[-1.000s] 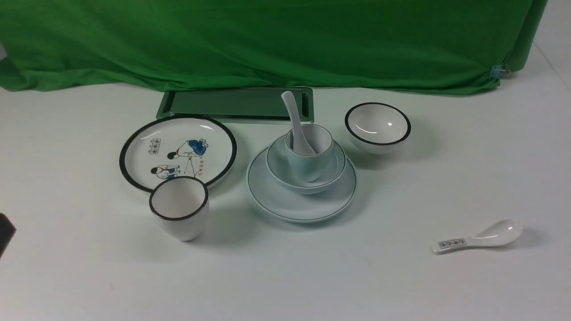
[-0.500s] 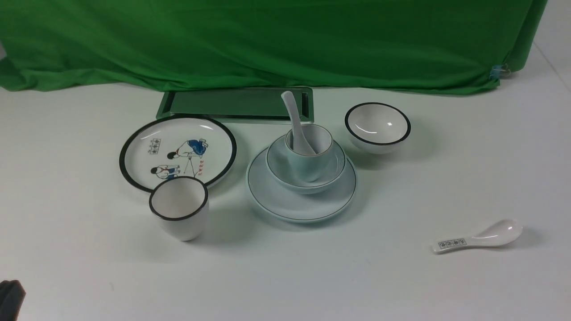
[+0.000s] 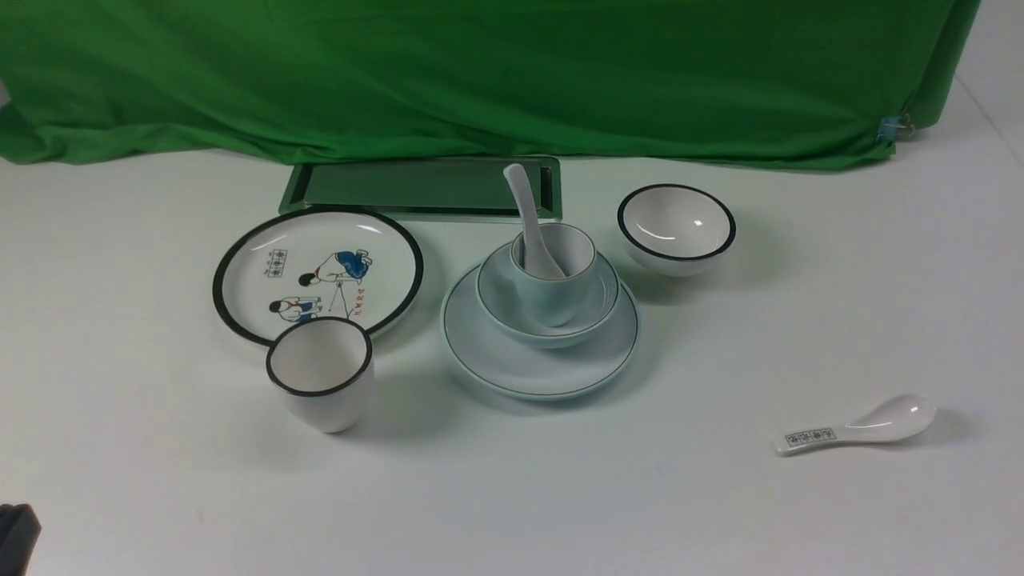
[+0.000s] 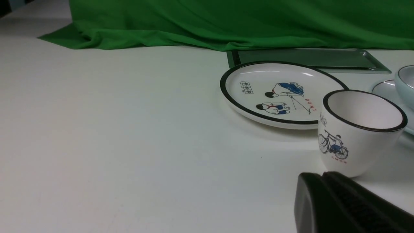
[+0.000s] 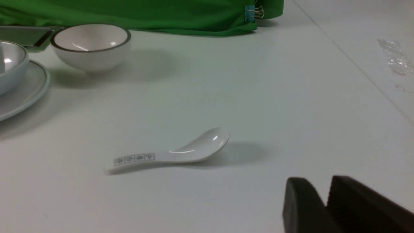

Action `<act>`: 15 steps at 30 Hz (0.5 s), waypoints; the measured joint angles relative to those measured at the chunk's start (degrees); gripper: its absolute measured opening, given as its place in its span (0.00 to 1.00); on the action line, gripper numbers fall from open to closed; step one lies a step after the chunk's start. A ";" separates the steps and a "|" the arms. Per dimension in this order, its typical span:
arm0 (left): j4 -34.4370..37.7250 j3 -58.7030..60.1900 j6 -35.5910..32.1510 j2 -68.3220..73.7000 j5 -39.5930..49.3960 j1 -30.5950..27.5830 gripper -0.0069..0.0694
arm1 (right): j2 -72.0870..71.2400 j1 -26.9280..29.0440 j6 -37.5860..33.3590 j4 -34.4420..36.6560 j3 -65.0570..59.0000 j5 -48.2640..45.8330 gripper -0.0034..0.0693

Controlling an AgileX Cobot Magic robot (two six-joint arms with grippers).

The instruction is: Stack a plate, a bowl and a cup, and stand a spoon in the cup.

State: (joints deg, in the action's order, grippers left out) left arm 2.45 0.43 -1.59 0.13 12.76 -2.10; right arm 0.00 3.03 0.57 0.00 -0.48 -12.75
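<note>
The pale blue plate (image 3: 496, 364) lies at the table's middle. The pale blue bowl (image 3: 498, 302) sits on it, and the pale blue cup (image 3: 560, 298) sits in the bowl. The plain white spoon (image 3: 524, 200) stands in the cup, handle leaning up and back to the left. My left gripper (image 3: 16, 534) shows only as a dark tip at the front left corner, far from the stack. In the left wrist view it (image 4: 321, 176) is shut and empty. My right gripper (image 5: 323, 186) shows only in the right wrist view, jaws part open and empty, low over the table at the right.
A black-rimmed cartoon plate (image 3: 318, 272) and a black-rimmed white cup (image 3: 322, 374) stand left of the stack. A black-rimmed small bowl (image 3: 677, 228) stands back right. A patterned spoon (image 3: 856, 428) lies front right. A dark tray (image 3: 416, 188) and green cloth (image 3: 480, 72) lie behind.
My left gripper has drawn back towards the front left corner of the front view. The stack and the other dishes have not moved.
</note>
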 joint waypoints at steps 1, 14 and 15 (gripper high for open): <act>0.00 0.00 0.00 0.00 0.00 0.00 0.05 | 0.00 0.00 0.00 0.00 0.00 0.00 0.28; -0.04 0.00 0.00 0.00 0.00 0.00 0.05 | 0.00 0.00 0.00 0.00 0.00 0.00 0.30; -0.04 0.00 0.00 0.00 0.00 0.00 0.05 | 0.00 0.00 0.00 0.00 0.00 0.00 0.31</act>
State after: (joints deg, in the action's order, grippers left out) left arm 2.41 0.43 -1.59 0.13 12.76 -2.10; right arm 0.00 3.03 0.57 0.00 -0.48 -12.75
